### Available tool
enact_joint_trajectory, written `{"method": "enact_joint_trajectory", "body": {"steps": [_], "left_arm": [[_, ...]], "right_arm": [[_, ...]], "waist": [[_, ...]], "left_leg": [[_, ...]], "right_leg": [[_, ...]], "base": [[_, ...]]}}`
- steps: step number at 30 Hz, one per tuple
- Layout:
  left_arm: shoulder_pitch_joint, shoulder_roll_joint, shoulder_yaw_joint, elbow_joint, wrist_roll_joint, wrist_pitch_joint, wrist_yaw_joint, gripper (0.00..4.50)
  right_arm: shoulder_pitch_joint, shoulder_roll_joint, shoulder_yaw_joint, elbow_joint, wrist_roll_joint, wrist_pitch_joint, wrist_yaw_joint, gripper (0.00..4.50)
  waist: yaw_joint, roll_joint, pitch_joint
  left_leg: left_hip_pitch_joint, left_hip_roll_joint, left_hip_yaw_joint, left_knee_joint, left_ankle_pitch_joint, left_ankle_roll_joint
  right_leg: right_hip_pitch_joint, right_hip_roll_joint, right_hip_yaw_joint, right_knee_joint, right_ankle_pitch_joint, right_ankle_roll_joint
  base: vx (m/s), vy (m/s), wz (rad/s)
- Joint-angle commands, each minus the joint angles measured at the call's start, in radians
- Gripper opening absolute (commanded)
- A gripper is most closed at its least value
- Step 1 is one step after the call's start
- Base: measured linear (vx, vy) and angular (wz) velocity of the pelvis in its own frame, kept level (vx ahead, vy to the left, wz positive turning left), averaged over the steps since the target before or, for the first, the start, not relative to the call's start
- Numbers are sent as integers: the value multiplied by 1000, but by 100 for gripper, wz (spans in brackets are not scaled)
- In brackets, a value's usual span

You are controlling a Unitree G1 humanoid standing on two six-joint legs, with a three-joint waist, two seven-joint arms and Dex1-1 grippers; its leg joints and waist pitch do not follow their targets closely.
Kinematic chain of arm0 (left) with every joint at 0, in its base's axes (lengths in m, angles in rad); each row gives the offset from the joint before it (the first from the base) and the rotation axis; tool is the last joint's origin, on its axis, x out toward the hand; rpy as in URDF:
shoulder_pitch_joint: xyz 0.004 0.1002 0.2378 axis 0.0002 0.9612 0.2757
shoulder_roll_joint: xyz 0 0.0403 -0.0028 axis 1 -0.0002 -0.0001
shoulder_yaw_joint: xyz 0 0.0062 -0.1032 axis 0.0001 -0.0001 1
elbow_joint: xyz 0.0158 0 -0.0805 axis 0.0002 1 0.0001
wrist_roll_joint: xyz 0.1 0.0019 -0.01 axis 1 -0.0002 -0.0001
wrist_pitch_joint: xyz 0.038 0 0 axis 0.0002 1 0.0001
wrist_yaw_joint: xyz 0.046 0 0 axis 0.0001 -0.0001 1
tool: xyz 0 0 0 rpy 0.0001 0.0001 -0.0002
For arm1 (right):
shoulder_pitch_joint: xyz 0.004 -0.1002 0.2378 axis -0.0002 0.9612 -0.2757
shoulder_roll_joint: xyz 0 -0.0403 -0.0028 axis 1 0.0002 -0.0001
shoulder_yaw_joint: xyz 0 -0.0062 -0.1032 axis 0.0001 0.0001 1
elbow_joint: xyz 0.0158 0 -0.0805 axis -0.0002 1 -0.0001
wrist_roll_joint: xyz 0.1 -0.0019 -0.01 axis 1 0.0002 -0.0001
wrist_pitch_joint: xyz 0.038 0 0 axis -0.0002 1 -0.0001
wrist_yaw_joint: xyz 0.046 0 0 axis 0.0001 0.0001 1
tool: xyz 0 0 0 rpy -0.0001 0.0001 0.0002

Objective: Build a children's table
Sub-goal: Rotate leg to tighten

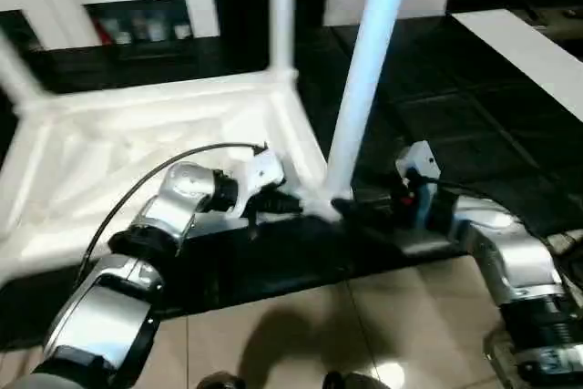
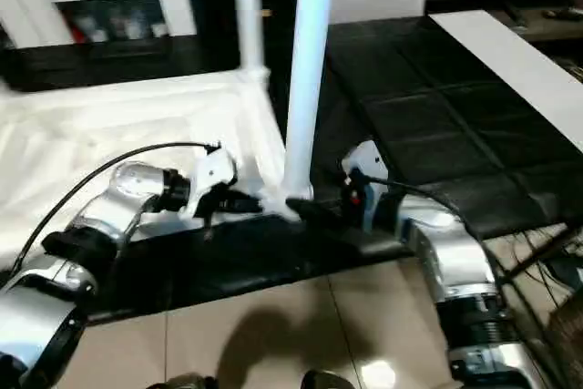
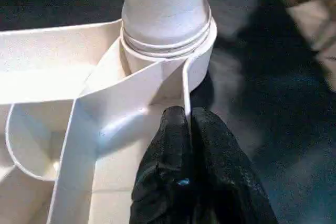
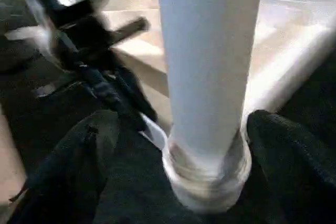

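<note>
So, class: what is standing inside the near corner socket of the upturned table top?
A white leg stands upright in the corner socket. Its lower end is hidden inside the socket, so its depth cannot be seen.

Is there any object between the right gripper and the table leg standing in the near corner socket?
Nothing visible does. The right gripper has its black fingers spread on either side of the leg, just above the corner socket. The left gripper pinches the table top's rim beside that socket, not between them.
</note>
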Motion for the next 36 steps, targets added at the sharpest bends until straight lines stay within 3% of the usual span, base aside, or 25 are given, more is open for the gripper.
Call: {"method": "enact_joint_trajectory", "body": {"steps": [1,9,10,15,30,36], "left_arm": [[10,13,-45,-57,-10,-32,-137,0],[23,49,-84,-71,-15,-91,-281,0],[25,53,-86,-79,-18,-84,-298,0],[39,69,-110,-121,-31,-86,-349,0],[45,80,-148,-146,-53,-89,-351,0],[43,74,-132,-130,-40,-87,-332,0]], "right_arm": [[-6,-50,32,-27,22,-2,111,428],[-26,-101,75,-10,37,-3,253,413],[-29,-106,83,-7,38,-4,271,385],[-43,-115,112,-1,37,-6,313,349],[-60,-117,138,3,58,26,375,209],[-49,-103,132,-16,74,55,359,198]], "waist": [[8,-10,-74],[29,-14,-77],[30,-13,-78],[38,-16,-80],[40,-18,-83],[40,-17,-83]], "left_leg": [[11,50,-8,-59,-141,95],[7,49,-7,-57,-120,90],[8,50,-8,-57,-116,90],[9,52,-7,-57,-102,89],[6,49,-7,-53,-92,86],[6,48,-7,-53,-96,79]], "right_leg": [[63,-92,59,-67,-287,-184],[64,-95,61,-63,-281,-167],[63,-95,61,-62,-278,-168],[62,-96,62,-57,-261,-175],[64,-92,60,-55,-253,-168],[65,-92,60,-57,-269,-158]], "base": [[0,0,0],[0,0,0],[0,0,0],[0,0,0],[0,0,0],[0,0,0]]}}
